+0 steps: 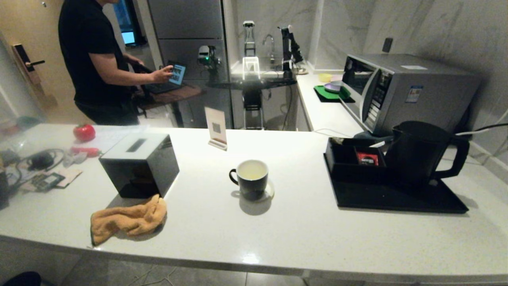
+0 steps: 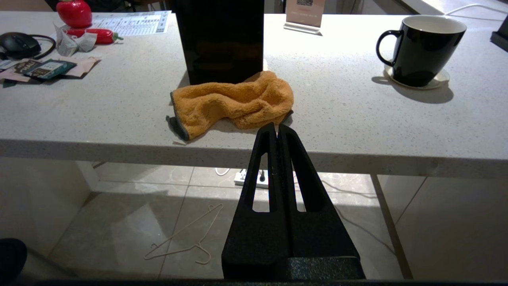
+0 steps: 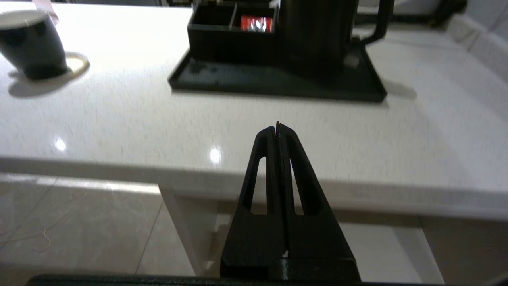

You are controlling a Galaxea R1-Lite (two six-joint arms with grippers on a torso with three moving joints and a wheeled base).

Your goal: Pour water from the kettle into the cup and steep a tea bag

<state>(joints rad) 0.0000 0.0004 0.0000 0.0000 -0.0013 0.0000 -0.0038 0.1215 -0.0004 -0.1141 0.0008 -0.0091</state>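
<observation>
The black kettle (image 1: 420, 153) (image 3: 317, 33) stands on a low black tray (image 1: 397, 198) (image 3: 274, 81) at the right of the white counter, handle to the right. The cup (image 1: 251, 178) (image 2: 422, 47) (image 3: 33, 45), black outside and white inside, sits on a coaster mid-counter with pale yellowish water (image 1: 252, 171) in it. A red packet (image 1: 367, 159) (image 3: 256, 23), perhaps a tea bag, lies in the tray's compartment box. My left gripper (image 2: 276, 126) is shut and empty, above and before the counter's front edge. My right gripper (image 3: 276, 126) is likewise shut and empty, in front of the tray. Neither arm shows in the head view.
An orange cloth (image 1: 129, 218) (image 2: 234, 101) lies by a black tissue box (image 1: 139, 163) at the left. A card stand (image 1: 216, 129), microwave (image 1: 401, 89), red pepper (image 1: 84, 132) and cables sit around. A person (image 1: 99, 59) stands at the back left.
</observation>
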